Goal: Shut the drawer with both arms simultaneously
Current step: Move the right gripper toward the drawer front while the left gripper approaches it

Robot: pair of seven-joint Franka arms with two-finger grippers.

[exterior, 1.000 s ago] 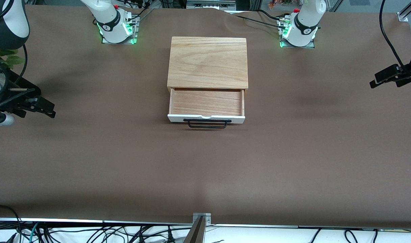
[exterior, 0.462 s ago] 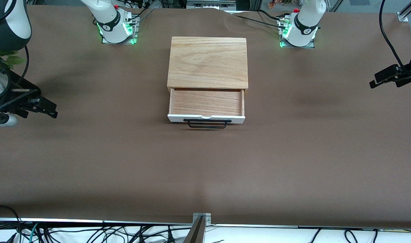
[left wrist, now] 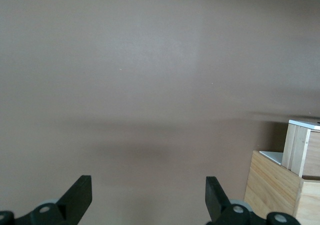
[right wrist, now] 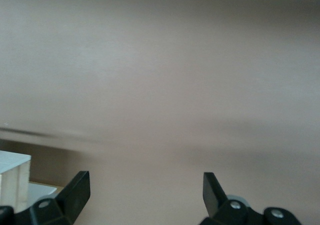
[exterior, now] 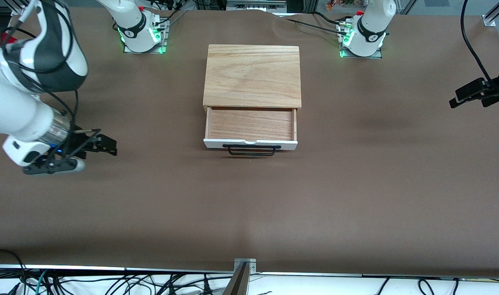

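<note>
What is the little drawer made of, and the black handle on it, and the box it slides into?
The drawer looks like wood inside, with visible grain, and its front panel is smooth and white, probably painted. The handle looks like thin black wire, likely metal, bent into a bar. The box looks like light oak, with wavy grain lines across its matte top.

Two white jointed robot arms, each with a black joint band. The right arm [exterior: 26, 88] has glossy white casings, a broad black band, a metallic silver wrist ring, thin black cables and a small blue light. Its black right gripper [exterior: 104, 144] has angular fingers [right wrist: 75, 187] with round screws. Both bases glow green. The left gripper [exterior: 466, 95] is black, with a black cable looping at its 12 o'clock.
</note>
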